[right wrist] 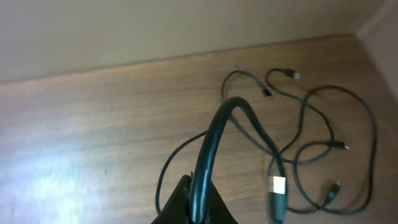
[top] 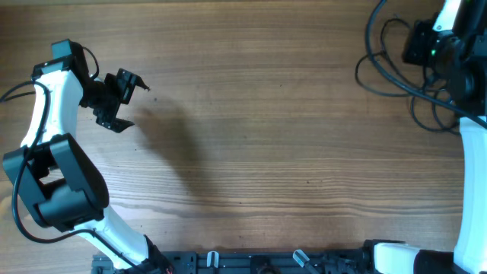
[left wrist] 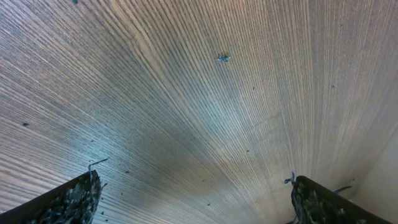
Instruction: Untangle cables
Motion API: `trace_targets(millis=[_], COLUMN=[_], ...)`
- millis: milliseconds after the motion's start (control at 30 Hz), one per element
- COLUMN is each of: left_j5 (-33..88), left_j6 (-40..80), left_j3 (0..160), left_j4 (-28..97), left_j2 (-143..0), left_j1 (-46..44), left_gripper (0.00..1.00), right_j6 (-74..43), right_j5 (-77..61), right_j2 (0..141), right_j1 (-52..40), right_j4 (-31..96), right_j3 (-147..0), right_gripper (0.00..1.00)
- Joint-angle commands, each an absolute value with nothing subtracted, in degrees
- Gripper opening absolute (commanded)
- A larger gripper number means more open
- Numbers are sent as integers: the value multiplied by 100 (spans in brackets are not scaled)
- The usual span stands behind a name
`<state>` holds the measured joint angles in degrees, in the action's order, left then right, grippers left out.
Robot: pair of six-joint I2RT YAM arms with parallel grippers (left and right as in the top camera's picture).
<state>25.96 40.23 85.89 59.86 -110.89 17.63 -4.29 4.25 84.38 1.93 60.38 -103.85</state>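
The left claw [left wrist: 194, 186] is nearest in the left wrist view, spread as wide as it goes. Only the tips of its two fingers [left wrist: 71, 200] show, cut off at the bottom corners. Nothing lies between them but bare desk [left wrist: 205, 93]. From overhead it hangs over the desk's left side, well apart from the far right corner.

In the right wrist view the right claw [right wrist: 194, 208] is a dark, blurred shape cut off by the bottom edge. It is clamped tight on one black strand of the cables [right wrist: 214, 134]. The strand rises from the claw, arches over and drops to a plug [right wrist: 278, 185] with a pale end. It is out of focus, so just where the fingers pinch it is hard to make out. Beyond it the other strands lie on the desk in loose, crossing loops, with small plug ends among them.

Farthest off, overhead, these loops sit at the desk's far right corner, partly hidden. There they run under the right arm [top: 472, 152], whose dark wrist hides the claw. Thin strands and the arm's own wires are hard to tell apart.
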Motion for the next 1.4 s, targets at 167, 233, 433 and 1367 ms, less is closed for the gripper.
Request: trace_targets(millis=[167,233,433,1367], left_j5=[2543,2543,2541,2541], left_j6=[4077,4077,4075,4077], left_j3=[8643,8643,8643,8643], left_j4=[6049,6051,6075,6128], left_j2=[-10962,-10962,-10962,-10962], left_j1=[1747,1747,1747,1745], left_gripper=[100,100,100,100], right_j6=[513,838,867,558], right_j5=[1385,1872,2768,2958], right_j2=[9323,9692,10814,12042], right_j1=[193,226,486,1116], right_j4=[6285,6287,6241,6632], right_j3=[-10248,-10162,-10162,-10167], right_gripper=[4,4,4,9])
